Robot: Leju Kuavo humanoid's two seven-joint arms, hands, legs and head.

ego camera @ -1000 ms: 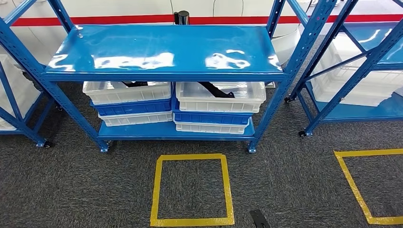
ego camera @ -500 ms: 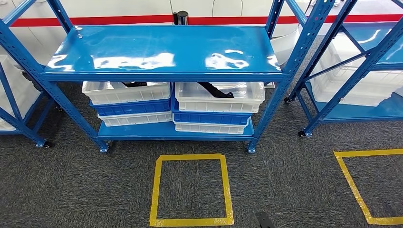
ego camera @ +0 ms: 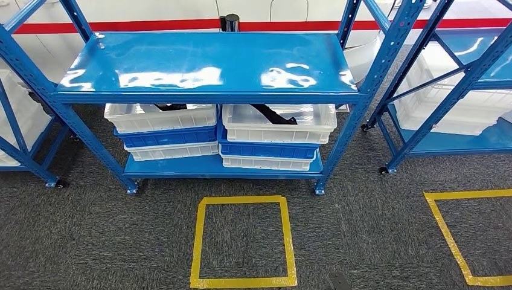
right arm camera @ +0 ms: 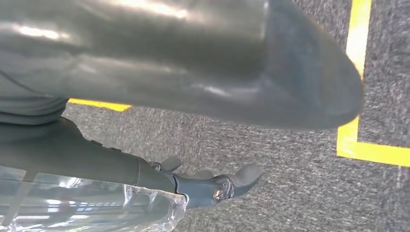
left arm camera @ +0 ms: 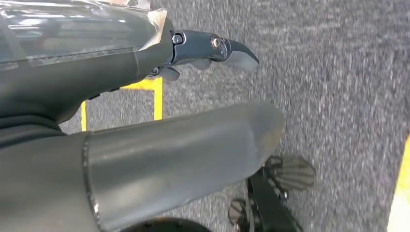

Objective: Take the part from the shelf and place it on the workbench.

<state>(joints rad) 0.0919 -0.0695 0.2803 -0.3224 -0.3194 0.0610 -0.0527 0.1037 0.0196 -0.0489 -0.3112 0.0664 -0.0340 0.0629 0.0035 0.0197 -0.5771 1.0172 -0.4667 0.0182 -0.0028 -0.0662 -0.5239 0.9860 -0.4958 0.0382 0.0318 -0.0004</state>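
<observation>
A blue metal shelf stands ahead of me in the head view, its top board bare and shiny. On its low board sit two stacks of white and blue bins. A black part lies in the right top white bin, and another black part lies in the left top white bin. My left hand hangs over the grey carpet with its fingers stretched out and nothing in it. My right hand hangs the same way, its fingers straight and empty.
A yellow tape square marks the carpet just before the shelf, and a second tape square lies to the right. More blue racks stand at the right and the left. A small black cylinder stands behind the top board.
The whole head picture has shifted very slightly, so the camera moved a little. The shelf, bins and parts lie as before.
</observation>
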